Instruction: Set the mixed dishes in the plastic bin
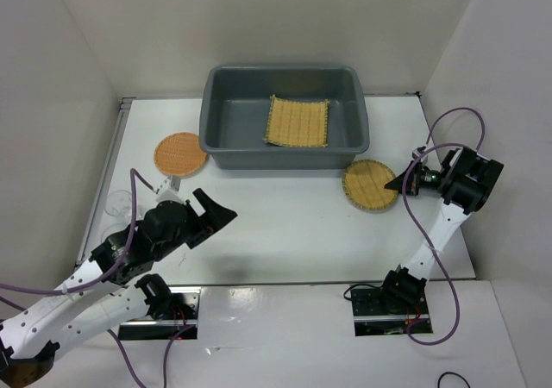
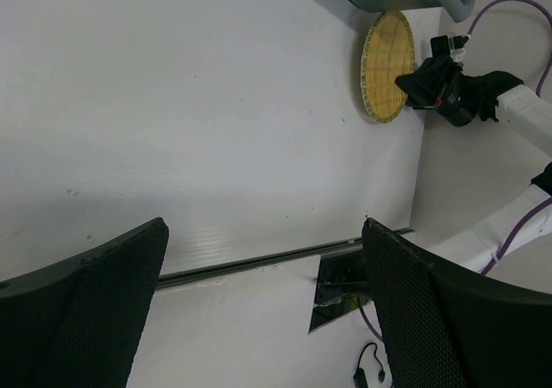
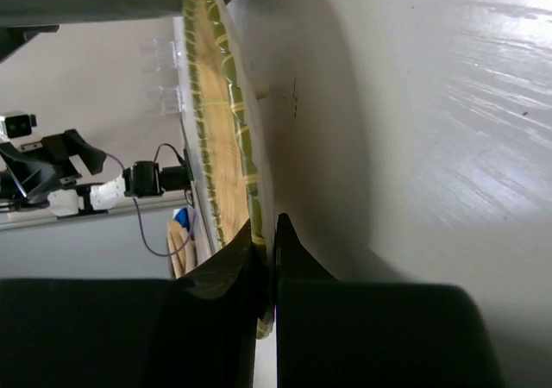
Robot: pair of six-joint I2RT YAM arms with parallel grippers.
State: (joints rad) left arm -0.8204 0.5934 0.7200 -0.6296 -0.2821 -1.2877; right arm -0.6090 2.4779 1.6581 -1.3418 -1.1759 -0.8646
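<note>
Beside the bin [image 1: 209, 103], the right jaws clamp the rim of the yellow tray [image 1: 369, 186], while the left jaws gape wide over the worktop [image 1: 293, 224].

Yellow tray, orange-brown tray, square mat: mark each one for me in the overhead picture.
yellow tray [image 1: 370, 184], top external view, centre of its woven face.
orange-brown tray [image 1: 180, 154], top external view, centre of its woven face.
square mat [image 1: 297, 122], top external view, middle of the mat.
</note>
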